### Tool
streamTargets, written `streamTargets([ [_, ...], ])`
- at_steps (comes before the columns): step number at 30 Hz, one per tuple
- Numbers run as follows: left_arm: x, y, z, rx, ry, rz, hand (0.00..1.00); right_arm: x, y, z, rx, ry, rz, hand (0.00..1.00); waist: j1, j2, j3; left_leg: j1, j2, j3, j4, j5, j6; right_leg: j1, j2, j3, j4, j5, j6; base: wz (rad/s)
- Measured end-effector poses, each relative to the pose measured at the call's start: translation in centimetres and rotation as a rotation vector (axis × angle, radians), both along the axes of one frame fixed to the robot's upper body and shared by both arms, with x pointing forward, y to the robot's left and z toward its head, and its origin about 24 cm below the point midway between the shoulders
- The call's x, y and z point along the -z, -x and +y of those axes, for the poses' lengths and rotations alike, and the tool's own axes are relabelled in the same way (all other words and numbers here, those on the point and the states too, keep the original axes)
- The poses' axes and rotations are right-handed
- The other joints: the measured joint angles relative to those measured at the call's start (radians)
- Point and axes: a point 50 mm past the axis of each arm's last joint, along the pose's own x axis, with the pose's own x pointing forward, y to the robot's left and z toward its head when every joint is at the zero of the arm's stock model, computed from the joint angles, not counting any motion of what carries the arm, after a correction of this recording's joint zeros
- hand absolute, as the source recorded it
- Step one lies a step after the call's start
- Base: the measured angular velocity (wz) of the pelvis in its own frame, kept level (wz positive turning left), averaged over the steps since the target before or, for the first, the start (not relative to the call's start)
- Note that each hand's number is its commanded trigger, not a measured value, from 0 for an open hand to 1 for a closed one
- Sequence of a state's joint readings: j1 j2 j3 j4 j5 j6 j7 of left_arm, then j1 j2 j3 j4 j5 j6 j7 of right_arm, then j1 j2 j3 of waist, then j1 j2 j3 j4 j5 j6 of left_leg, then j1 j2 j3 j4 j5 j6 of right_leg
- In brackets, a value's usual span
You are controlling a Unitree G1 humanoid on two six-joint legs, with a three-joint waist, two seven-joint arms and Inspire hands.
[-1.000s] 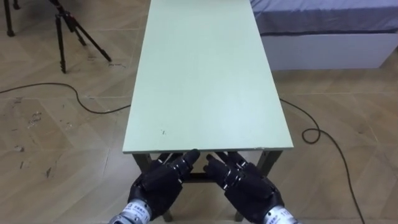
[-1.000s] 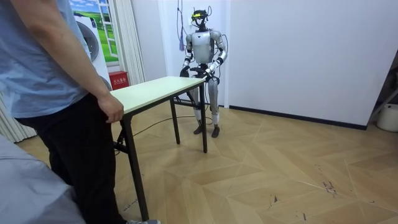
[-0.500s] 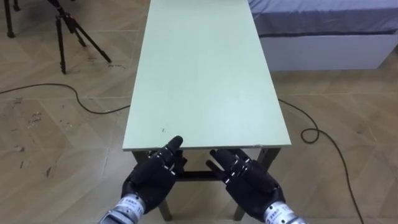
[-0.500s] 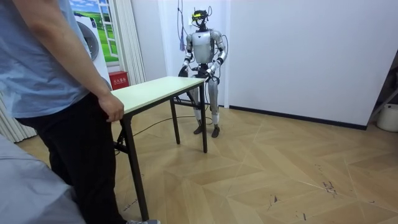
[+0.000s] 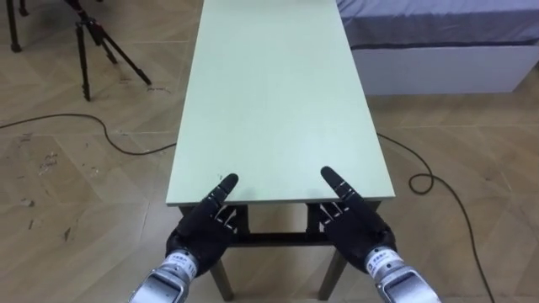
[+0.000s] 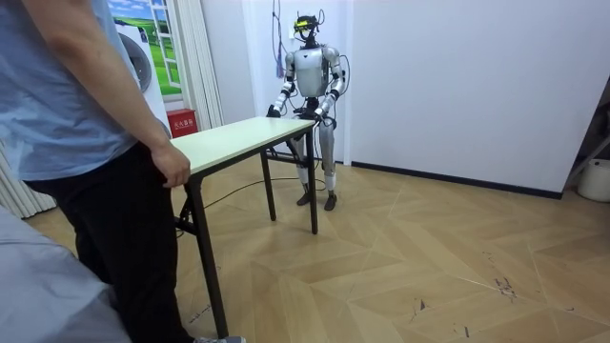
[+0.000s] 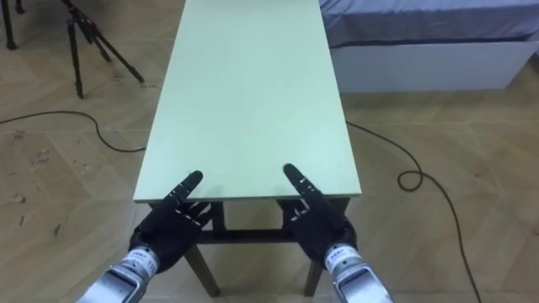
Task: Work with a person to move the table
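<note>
A long table with a pale green top [image 5: 278, 93] stretches away from me, and I stand at one short end of it. My left hand [image 5: 205, 229] and my right hand [image 5: 355, 225] are both open with straight fingers. They are held apart near the two corners of that end, fingertips showing over the edge. Whether they touch the top I cannot tell. In the room view a person [image 6: 86, 143] stands at the table's [image 6: 238, 136] other end, with a hand [image 6: 173, 169] at its edge.
A black tripod [image 5: 94, 42] stands on the wooden floor to the table's left, with a dark cable [image 5: 109, 135] lying near it. A bed with a grey cover [image 5: 438, 38] lies close on the right, and another cable [image 5: 434, 187] curls beside it.
My hands came out from under the table's end, where they were close together, and spread apart towards the corners. The table and the person have not moved.
</note>
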State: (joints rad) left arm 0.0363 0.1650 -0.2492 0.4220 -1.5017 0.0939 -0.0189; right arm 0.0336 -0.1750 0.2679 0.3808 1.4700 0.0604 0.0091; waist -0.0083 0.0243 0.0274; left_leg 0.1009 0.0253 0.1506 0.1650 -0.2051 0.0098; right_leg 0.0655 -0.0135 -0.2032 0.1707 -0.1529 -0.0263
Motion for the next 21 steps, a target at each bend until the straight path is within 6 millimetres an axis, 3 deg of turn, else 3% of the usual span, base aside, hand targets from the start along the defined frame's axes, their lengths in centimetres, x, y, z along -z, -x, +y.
streamTargets([
  [11, 0.13, -0.01, 0.17, -0.013, 0.024, 0.057, 0.00, 0.14, -0.12, 0.41, 0.058, -0.073, 0.040, 0.00, -0.007, 0.003, -0.0089, -0.001, -0.002, -0.003, 0.003, 0.000, 0.000, 0.000, -0.001, 0.010, -0.002, -0.001, 0.001, 0.00],
  [21, 0.30, 0.03, 0.28, -0.023, 0.036, 0.076, 0.00, 0.11, -0.24, 0.65, 0.096, -0.124, 0.058, 0.00, -0.012, 0.005, -0.0100, -0.002, -0.002, -0.016, 0.005, 0.000, 0.000, 0.001, 0.000, 0.005, 0.001, -0.001, 0.000, 0.00],
])
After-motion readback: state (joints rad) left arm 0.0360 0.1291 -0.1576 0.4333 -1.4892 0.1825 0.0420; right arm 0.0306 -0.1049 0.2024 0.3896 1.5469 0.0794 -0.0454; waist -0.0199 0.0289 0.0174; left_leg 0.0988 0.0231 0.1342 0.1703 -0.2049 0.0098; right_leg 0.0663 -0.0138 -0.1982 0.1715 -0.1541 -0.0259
